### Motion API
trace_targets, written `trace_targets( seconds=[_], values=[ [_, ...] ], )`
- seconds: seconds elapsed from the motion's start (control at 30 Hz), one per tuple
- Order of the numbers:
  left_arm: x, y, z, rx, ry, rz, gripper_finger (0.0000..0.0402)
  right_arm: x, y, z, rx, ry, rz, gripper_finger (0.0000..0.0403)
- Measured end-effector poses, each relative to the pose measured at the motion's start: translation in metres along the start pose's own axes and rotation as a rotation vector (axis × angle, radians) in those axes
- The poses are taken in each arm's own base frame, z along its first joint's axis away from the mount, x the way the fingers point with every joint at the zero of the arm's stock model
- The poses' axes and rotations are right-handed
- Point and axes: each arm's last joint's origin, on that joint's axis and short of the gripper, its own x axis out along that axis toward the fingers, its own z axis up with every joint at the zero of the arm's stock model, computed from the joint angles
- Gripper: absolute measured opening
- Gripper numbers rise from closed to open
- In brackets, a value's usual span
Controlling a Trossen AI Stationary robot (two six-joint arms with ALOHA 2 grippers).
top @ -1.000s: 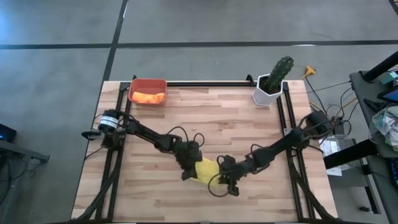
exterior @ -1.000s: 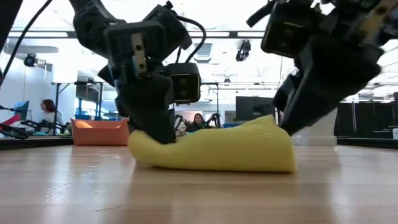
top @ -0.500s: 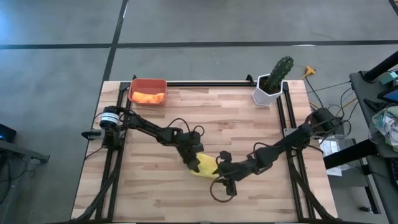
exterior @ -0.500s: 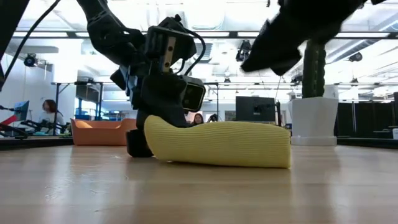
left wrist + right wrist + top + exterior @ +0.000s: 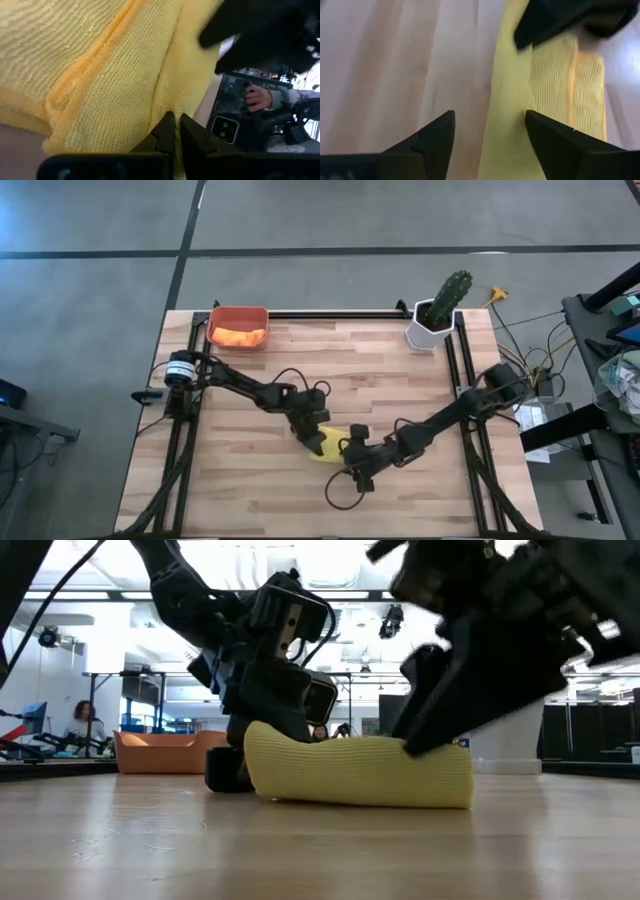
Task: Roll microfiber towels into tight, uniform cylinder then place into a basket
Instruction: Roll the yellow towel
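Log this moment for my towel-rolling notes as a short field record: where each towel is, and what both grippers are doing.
yellow towel: partly rolled, lying on the table near its front
orange towel: in the basket, at the far left corner
left gripper: shut, against one end of the yellow roll
right gripper: open, over the roll's other end
cactus pot: far right corner

Partly rolled yellow towel — between both arms
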Motion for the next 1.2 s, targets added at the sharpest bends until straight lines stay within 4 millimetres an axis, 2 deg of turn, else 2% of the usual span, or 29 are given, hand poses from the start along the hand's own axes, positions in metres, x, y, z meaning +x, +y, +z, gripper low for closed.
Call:
trace_targets(
  seconds=[0.13,0.3,0.6,0.73,0.87,1.03,1.2],
  values=[
    [-0.002,0.0,0.003,-0.021,-0.008,-0.009,0.0002,0.009,0.0,-0.007,-0.01,0.028,-0.023,0.0237],
    [-0.004,0.0,0.005,-0.03,-0.013,-0.021,0.0002,0.012,0.001,-0.007,-0.006,0.037,-0.028,0.0206],
    [-0.005,-0.002,0.006,0.009,-0.01,-0.047,0.0002,0.012,-0.003,-0.013,0.084,0.091,-0.048,0.0084],
    [-0.007,-0.005,0.004,0.128,-0.006,-0.056,0.0002,0.012,0.0,-0.01,0.095,0.102,0.039,0.0023],
    [-0.013,-0.011,0.002,0.278,-0.018,-0.06,0.0019,0.012,0.002,-0.01,0.156,0.133,0.131,0.0016],
    [-0.019,-0.015,0.002,0.479,-0.087,-0.008,0.0072,0.012,0.006,-0.015,0.256,0.164,0.244,0.0014],
    [-0.026,-0.019,-0.002,0.545,-0.095,0.001,0.0116,0.013,0.004,-0.024,0.366,0.177,0.292,0.0014]
  ],
)
